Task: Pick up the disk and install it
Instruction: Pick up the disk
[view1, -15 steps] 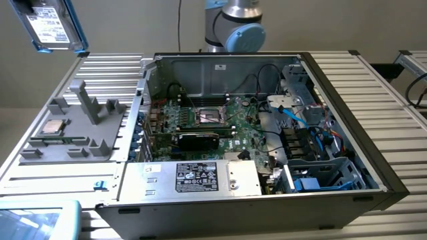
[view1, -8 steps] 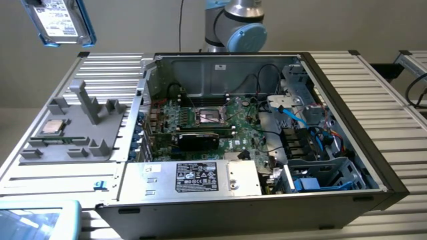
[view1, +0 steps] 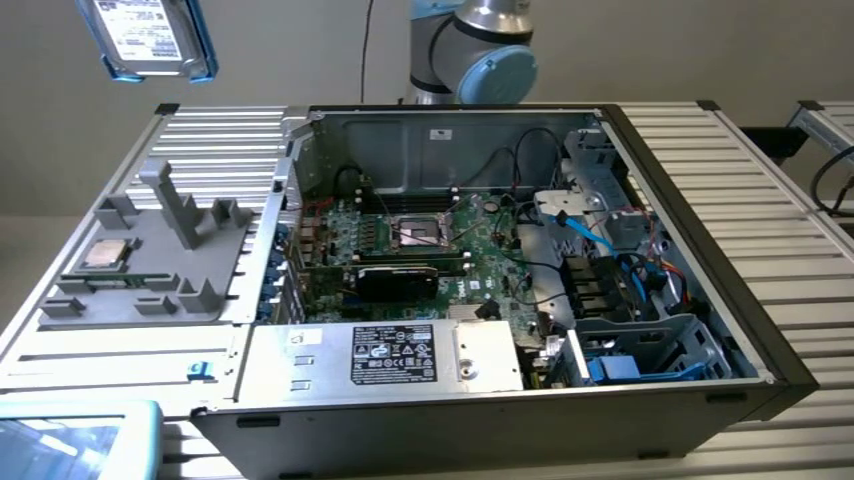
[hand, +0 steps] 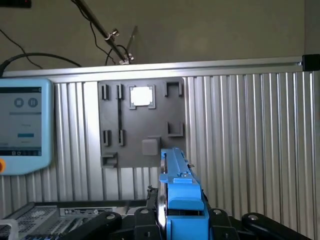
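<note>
Ribbed aluminium table (hand: 250, 150) beneath; disk (hand: 180, 195) edge-on in the grasp of the gripper (hand: 179, 224), above the grey tray (hand: 135, 130)

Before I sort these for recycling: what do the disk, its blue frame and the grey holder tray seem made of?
Disk: looks like metal, going by its silver-grey sheen, with a white paper-like label. Its frame: glossy bright blue, likely moulded plastic. Holder tray: matte uniform grey, probably plastic.
</note>
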